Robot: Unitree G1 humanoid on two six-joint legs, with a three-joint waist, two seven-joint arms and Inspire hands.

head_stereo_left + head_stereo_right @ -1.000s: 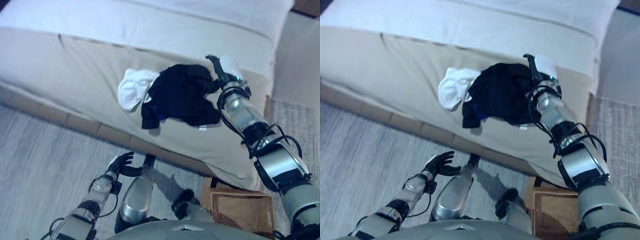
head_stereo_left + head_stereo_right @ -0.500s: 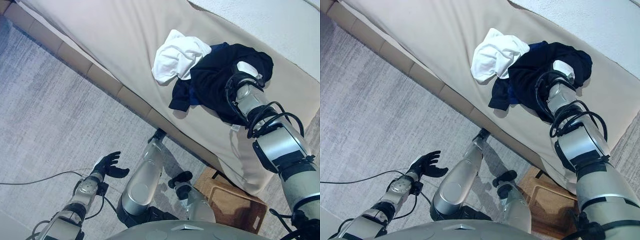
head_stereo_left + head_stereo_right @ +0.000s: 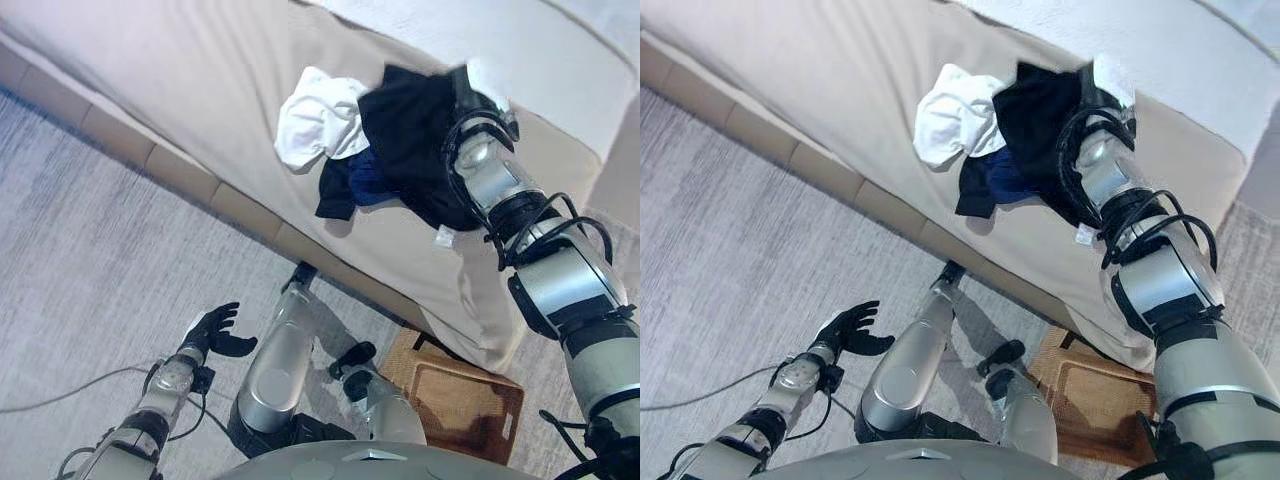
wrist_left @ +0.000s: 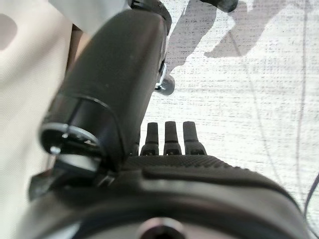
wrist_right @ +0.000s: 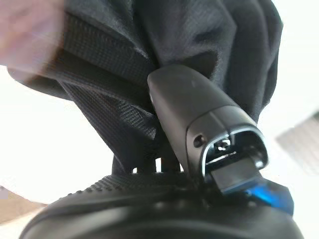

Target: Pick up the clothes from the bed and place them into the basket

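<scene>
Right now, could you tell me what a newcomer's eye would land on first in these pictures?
First, the black garment heaped on the beige bed, with the right hand pressed into its cloth and the thumb against it. Beside it lies a crumpled white garment. A brown wicker basket waits on the floor by the bed, and the left hand hangs open and idle above the carpet.

A wide bed (image 3: pixel 200 70) fills the upper part of the scene, draped in a beige cover with a white sheet (image 3: pixel 560 50) along its far side. A low tan base (image 3: pixel 130 145) runs beneath its edge. The floor is covered by a grey streaked carpet (image 3: pixel 90 270), brightly and evenly lit.
</scene>
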